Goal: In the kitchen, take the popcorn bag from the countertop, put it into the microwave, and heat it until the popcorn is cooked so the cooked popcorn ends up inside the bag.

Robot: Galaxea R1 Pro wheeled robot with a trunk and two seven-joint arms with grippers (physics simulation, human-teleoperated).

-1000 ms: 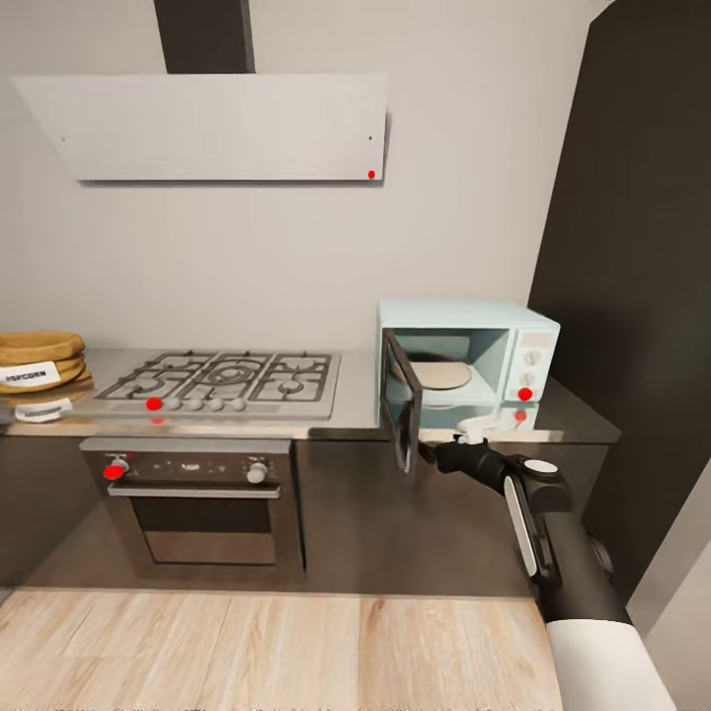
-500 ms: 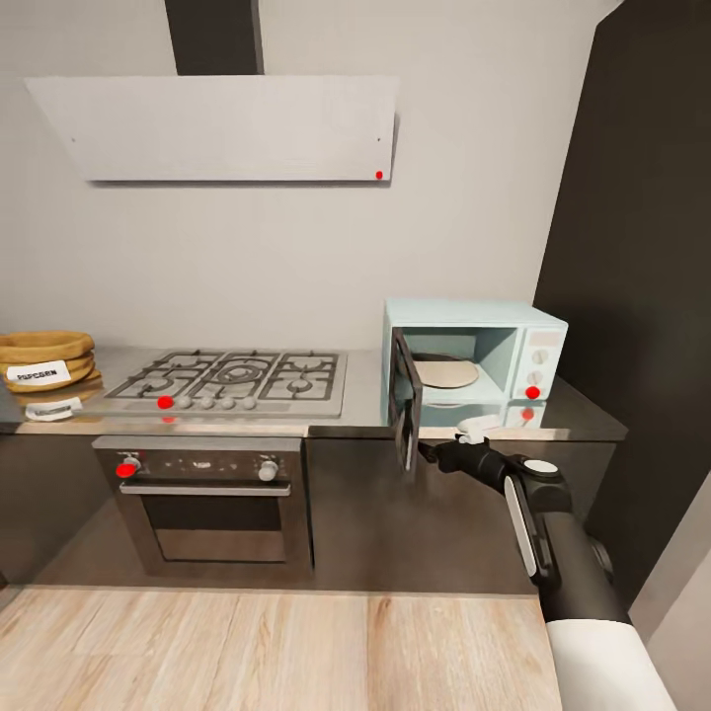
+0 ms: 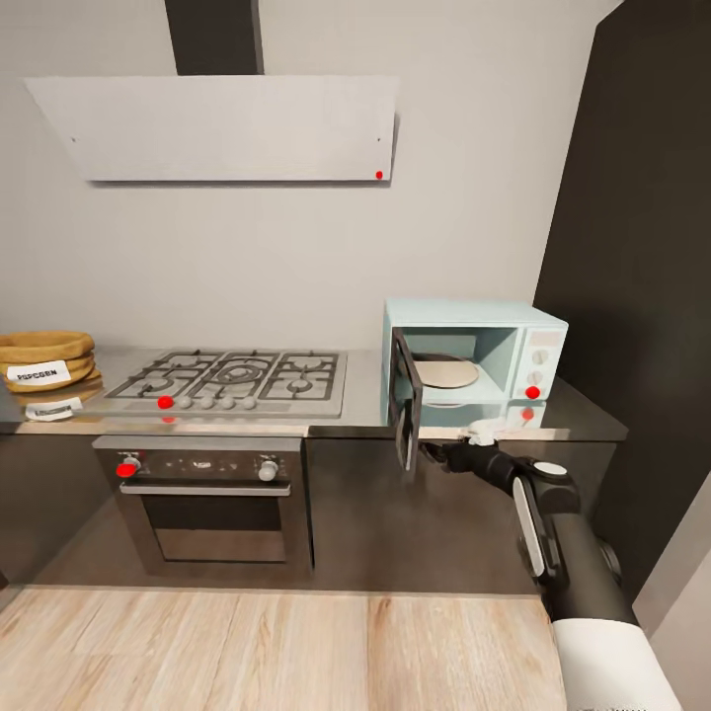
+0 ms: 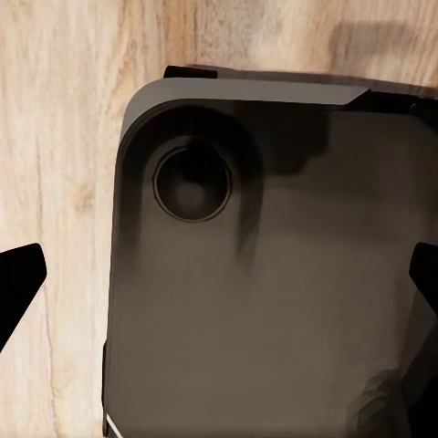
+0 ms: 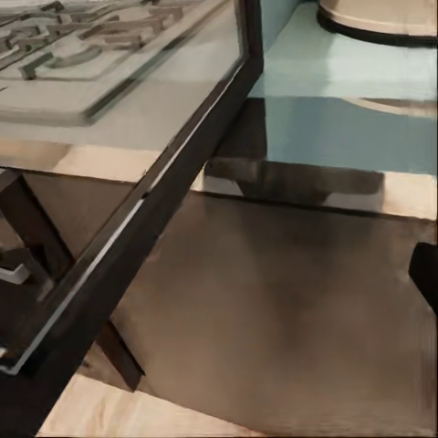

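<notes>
The popcorn bag (image 3: 44, 367), tan with a white label, sits at the far left end of the countertop (image 3: 360, 420). The mint-blue microwave (image 3: 494, 336) stands at the right end, its dark-framed door (image 3: 405, 410) swung open toward me and a turntable plate (image 3: 444, 373) inside. My right gripper (image 3: 432, 452) is at the lower corner of that door and stands open; the right wrist view has the door glass (image 5: 137, 82) beside one fingertip (image 5: 425, 274). My left gripper (image 4: 219, 283) hangs open over my dark base (image 4: 274, 301). The popcorn bag is visible.
A steel gas hob (image 3: 232, 380) lies between bag and microwave, with a built-in oven (image 3: 212, 494) below and a hood (image 3: 217, 128) above. A tall dark cabinet (image 3: 642, 296) stands right of the microwave. Wooden floor (image 3: 247, 652) stretches in front.
The view shifted slightly at first as the camera moved. Since then my right arm has sunk a little and drawn back to the right; the door stays open.
</notes>
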